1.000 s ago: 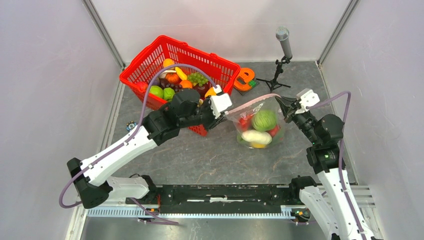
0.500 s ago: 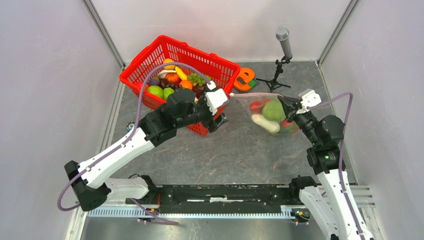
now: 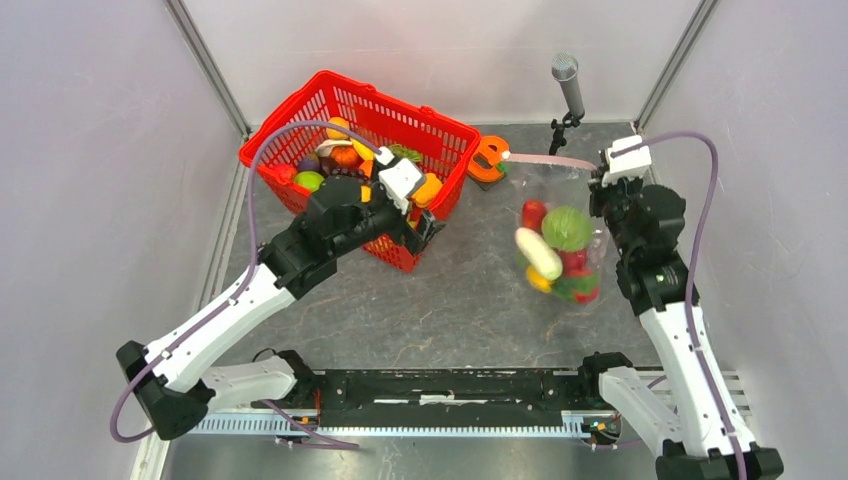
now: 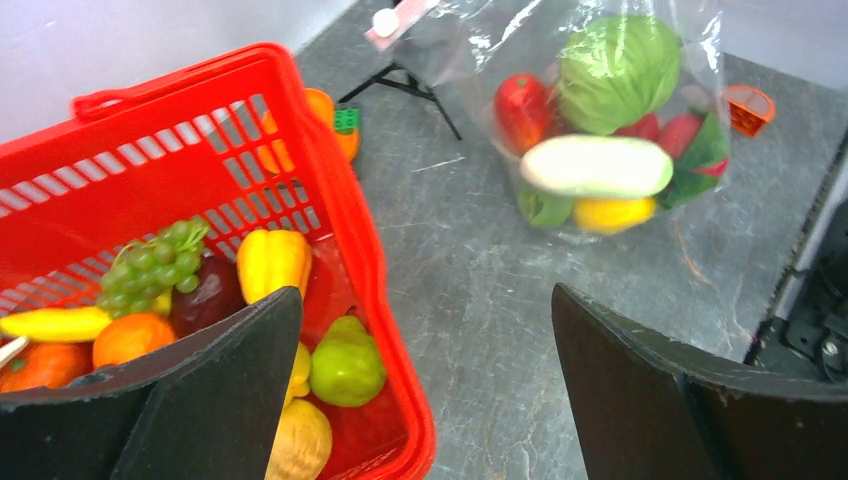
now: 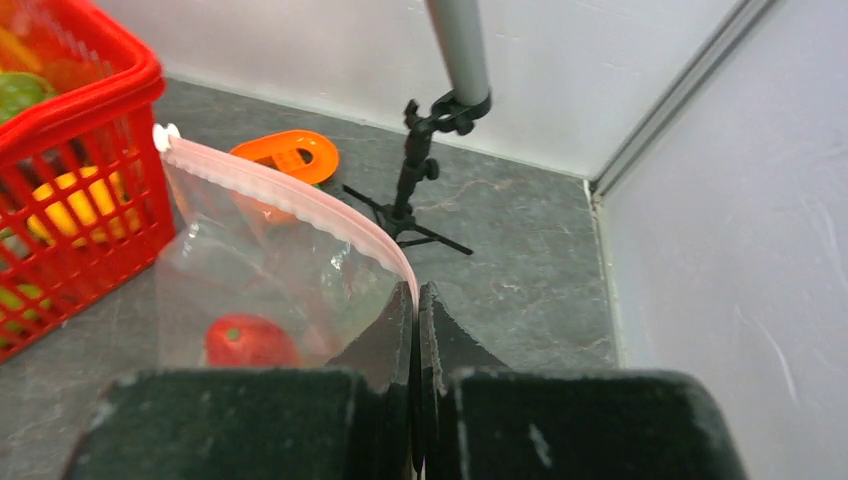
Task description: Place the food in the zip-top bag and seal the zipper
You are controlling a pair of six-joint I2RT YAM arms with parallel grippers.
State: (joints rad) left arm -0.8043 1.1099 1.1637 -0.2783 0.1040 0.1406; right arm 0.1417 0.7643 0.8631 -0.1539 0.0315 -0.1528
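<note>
Right tool point(image 5: 415, 300): clamped on zipper point(image 5: 290, 195); zip-top bag point(image 3: 548, 190) hangs, holding food point(image 3: 566, 228). Left tool point(image 4: 425, 300): wide, empty, above basket point(image 4: 340, 215) rim.

Plain pale walls point(image 3: 90, 150) box in a mottled grey tabletop point(image 3: 470, 300) on three sides, thin metal posts point(image 3: 206, 65) marking the back corners, softly lit.

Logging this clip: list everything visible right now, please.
zip-top bag: one, clear, held up, right side
zipper: one, pale pink, bag's top edge
food in bag: several, green, white, red, yellow
basket: one, red, far left
food in basket: many, mixed colours
e-shaped object: one, orange, beside basket's right end
microphone on stand: one, grey and black, far right
table: one, grey, underneath
left gripper: open, over basket's near rim
right gripper: shut on zipper's end
</note>
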